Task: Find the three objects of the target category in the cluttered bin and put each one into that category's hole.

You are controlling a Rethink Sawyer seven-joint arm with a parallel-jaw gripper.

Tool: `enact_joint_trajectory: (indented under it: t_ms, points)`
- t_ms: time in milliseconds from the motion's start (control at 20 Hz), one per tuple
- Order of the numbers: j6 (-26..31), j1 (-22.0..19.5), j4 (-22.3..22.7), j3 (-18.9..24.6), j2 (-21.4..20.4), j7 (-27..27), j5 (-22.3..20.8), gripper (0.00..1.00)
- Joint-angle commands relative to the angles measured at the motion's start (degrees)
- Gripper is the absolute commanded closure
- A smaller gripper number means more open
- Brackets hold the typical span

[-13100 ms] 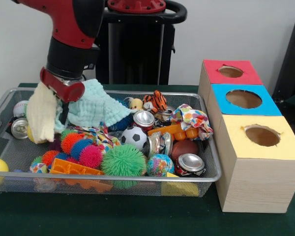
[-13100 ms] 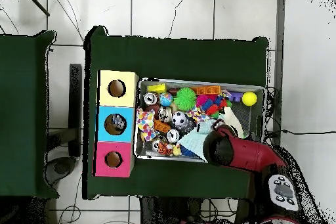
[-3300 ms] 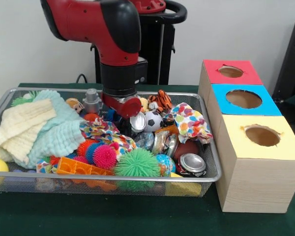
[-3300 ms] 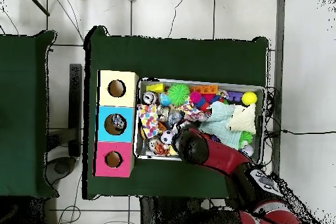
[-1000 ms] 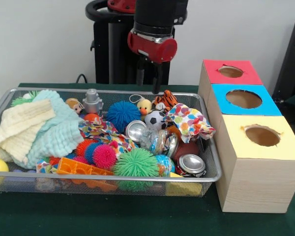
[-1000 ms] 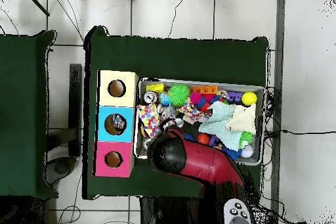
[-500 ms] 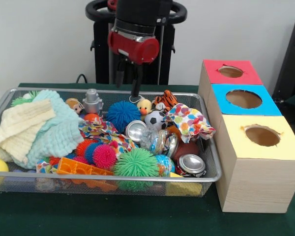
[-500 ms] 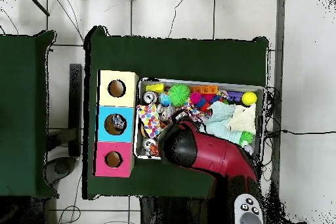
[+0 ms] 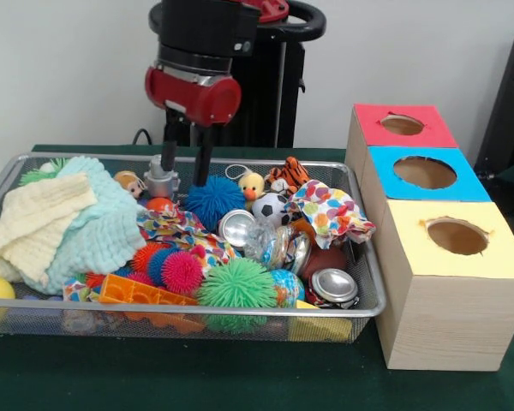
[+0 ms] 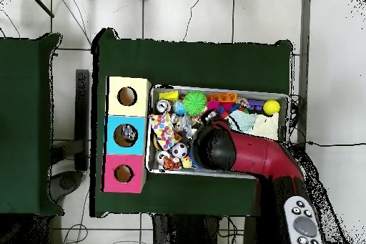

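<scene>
The bin (image 9: 240, 312) is a wide silver wire-mesh basket full of toys; it also shows in the overhead view (image 10: 214, 89). A silver-topped can (image 9: 236, 227) lies in its middle. A second can (image 9: 332, 285) lies at the front right corner and also shows in the overhead view (image 10: 163, 106). A crushed clear plastic bottle (image 9: 274, 247) lies between them. My gripper (image 9: 184, 178) is open and empty. It hangs over the bin's back, between a grey toy robot (image 9: 161, 178) and a blue spiky ball (image 9: 212, 199). In the overhead view the arm (image 10: 236, 152) hides it.
Three boxes with holes stand right of the bin: red (image 9: 403, 124), blue (image 9: 424, 171), yellow (image 9: 457, 235). Cream and mint cloths (image 9: 51, 223) fill the bin's left end. A green spiky ball (image 9: 238, 287), a soccer ball (image 9: 270, 205) and a spotted cloth (image 9: 330, 210) lie around the cans.
My gripper has moved left in the front view, from above the tiger toy to above the blue spiky ball, and come lower. It stays open and empty.
</scene>
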Motion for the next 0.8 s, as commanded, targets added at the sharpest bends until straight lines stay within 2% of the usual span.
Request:
enact_joint_trajectory:
  t_ms: [50,350,550,800]
  points:
    - [14.2,-7.3,-3.7,16.8,0.3,-26.7,-6.1,0.0]
    - [17.5,-12.3,-3.7,24.1,0.9,-32.3,-9.1,0.0]
    - [19.6,-13.1,-4.3,25.7,0.4,-33.3,-10.2,0.0]
    - [22.7,-13.9,-3.3,29.0,-1.0,-35.0,-8.9,0.0]
